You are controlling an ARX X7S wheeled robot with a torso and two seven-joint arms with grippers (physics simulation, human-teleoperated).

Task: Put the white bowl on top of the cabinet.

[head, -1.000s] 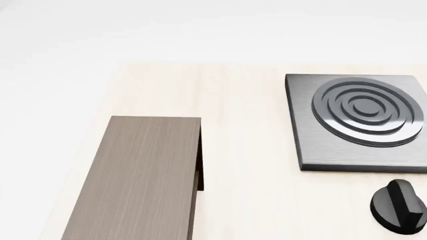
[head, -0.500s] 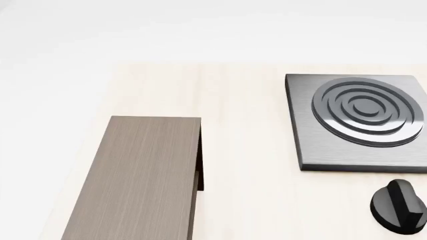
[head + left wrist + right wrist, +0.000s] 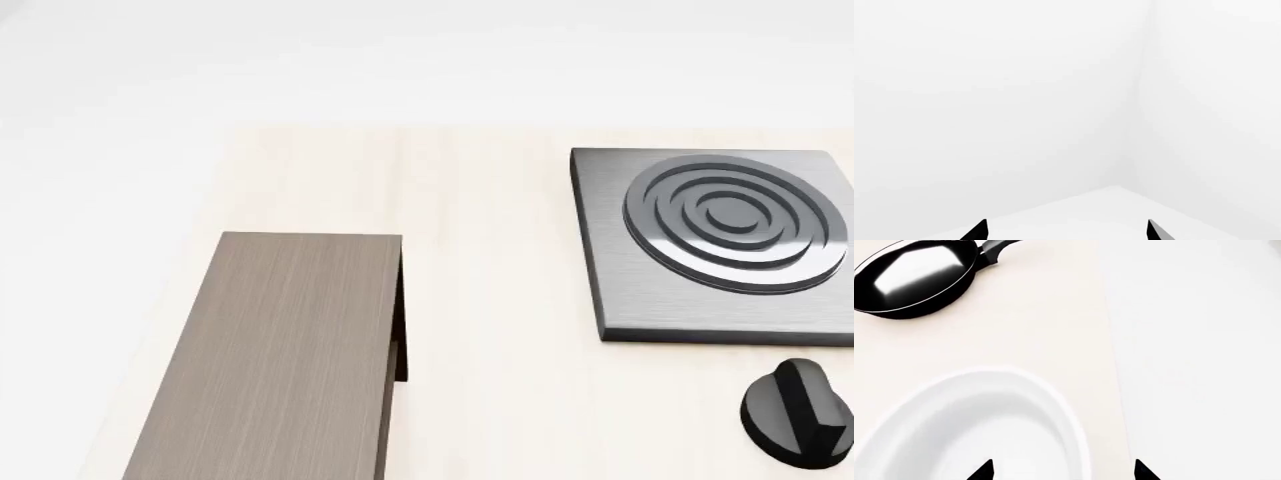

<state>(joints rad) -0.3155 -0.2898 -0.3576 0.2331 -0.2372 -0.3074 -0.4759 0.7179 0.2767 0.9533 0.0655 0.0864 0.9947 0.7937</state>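
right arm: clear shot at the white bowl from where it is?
Probably yes. The right gripper sits just above the white bowl, fingertips apart astride its rim, nothing between them. The black frying pan lies well clear.

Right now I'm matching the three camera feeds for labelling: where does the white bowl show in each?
Head view: not in it.
Left wrist view: not in it, only white walls.
Right wrist view: the white bowl fills the lower left, below the black frying pan.
Shared landmark: the pale tabletop, in head and right wrist views.
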